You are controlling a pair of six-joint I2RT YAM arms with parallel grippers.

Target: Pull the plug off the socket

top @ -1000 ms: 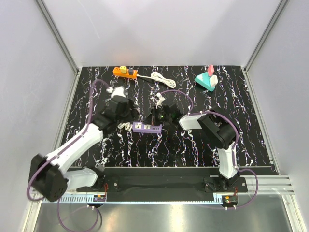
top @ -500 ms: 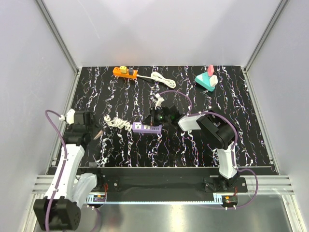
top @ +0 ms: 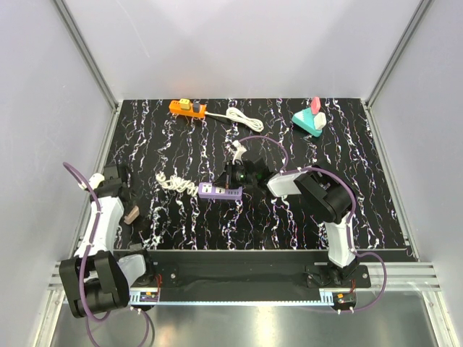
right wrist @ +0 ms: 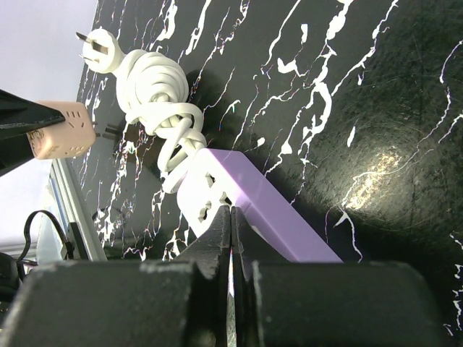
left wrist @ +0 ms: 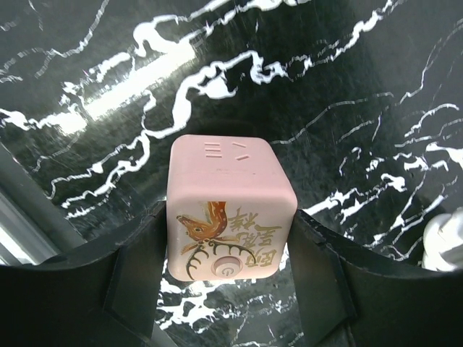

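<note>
1. Pink cube-shaped plastic plug (left wrist: 230,210), with a deer print and a small button on one face. It is held in the air near the left edge of the desk (top: 289,231), a black surface with white marbling. The plug is well apart from the socket, and its prongs show bare in the right wrist view.
2. Left end effector (left wrist: 228,278): clenched on the plug, one finger on each side face. Squeezing across the flat sides likely keeps the cube from twisting.
3. Purple plastic power strip (top: 220,191): lying flat near the middle of the desk, with its sockets vacant as far as shows.
4. Right end effector (right wrist: 231,220): fingers pressed together with nothing between them, tips on the strip's top edge. This is judged a hold-down, so the strip does not follow the pull.
5. White coiled cord (right wrist: 163,94): bunched at the strip's end facing the left edge, with its own plug loose on the desk.
6. Status, judged: extraction complete, with only setting the plug down left to do.
</note>
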